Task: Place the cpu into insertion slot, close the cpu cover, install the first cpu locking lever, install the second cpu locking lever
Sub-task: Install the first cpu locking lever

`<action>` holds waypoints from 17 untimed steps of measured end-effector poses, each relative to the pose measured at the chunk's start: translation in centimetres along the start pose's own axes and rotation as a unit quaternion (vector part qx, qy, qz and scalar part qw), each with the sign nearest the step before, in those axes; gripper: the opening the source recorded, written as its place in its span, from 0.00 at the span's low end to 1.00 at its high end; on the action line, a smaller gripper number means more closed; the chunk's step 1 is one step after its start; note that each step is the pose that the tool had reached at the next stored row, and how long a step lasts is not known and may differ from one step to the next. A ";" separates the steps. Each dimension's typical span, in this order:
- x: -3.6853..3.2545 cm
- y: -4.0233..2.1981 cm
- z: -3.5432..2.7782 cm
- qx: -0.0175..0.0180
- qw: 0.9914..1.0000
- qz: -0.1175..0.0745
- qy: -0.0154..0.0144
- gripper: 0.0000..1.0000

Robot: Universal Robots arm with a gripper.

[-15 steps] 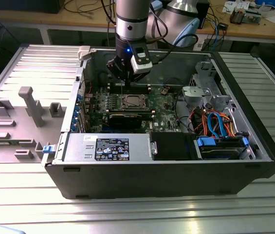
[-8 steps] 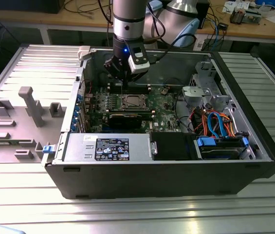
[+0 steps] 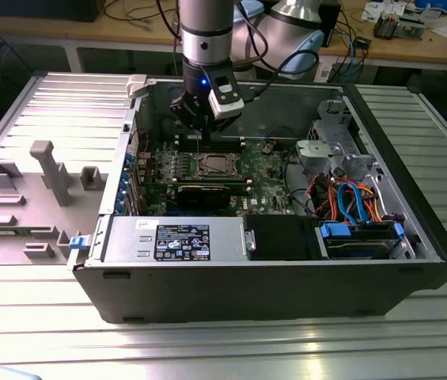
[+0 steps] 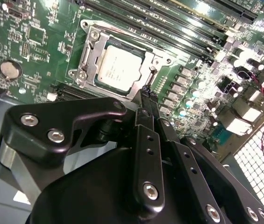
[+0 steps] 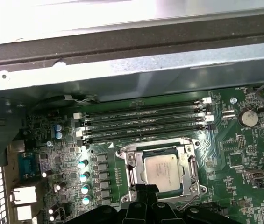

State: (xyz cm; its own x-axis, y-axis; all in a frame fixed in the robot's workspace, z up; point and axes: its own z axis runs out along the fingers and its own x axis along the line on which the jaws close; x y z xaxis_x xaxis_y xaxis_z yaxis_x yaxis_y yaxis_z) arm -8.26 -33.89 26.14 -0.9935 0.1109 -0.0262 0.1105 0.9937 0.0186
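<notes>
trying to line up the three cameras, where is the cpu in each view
Exterior view: the cpu lies mid-board inside the open case, right below the gripper.
First wrist view: the cpu sits in the silvery socket frame, just ahead of the gripper.
Second wrist view: the cpu sits in that same frame, just ahead of the gripper.
Shared landmark: the long memory slots alongside the socket.

bright room light | glare: memory slots (image 4: 206,21), case wall (image 5: 122,18)
</notes>
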 end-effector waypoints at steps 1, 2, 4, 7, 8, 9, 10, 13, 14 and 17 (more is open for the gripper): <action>0.02 0.00 0.01 -0.001 1.000 -0.006 0.000 0.11; 0.04 0.00 0.01 -0.001 1.000 -0.010 0.000 0.11; 0.26 -0.03 -0.01 -0.001 1.000 -0.014 0.000 0.11; 0.62 -0.07 -0.01 -0.001 1.000 -0.015 0.000 0.11; 0.68 -0.07 -0.01 -0.001 1.000 -0.015 0.000 0.11; 0.69 -0.07 -0.01 -0.001 1.000 -0.015 0.000 0.11; 0.69 -0.08 -0.01 -0.001 1.000 -0.015 0.000 0.11; 0.69 -0.08 -0.02 -0.001 1.000 -0.015 0.000 0.11; 0.69 -0.08 -0.01 -0.001 1.000 -0.015 0.000 0.11; 0.69 -0.08 -0.08 -0.001 1.000 -0.015 0.000 0.11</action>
State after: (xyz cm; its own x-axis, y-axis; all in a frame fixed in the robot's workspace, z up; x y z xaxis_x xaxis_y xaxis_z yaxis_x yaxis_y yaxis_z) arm -8.96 -33.89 26.20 -0.9964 0.0807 -0.0262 0.0801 0.9966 0.0207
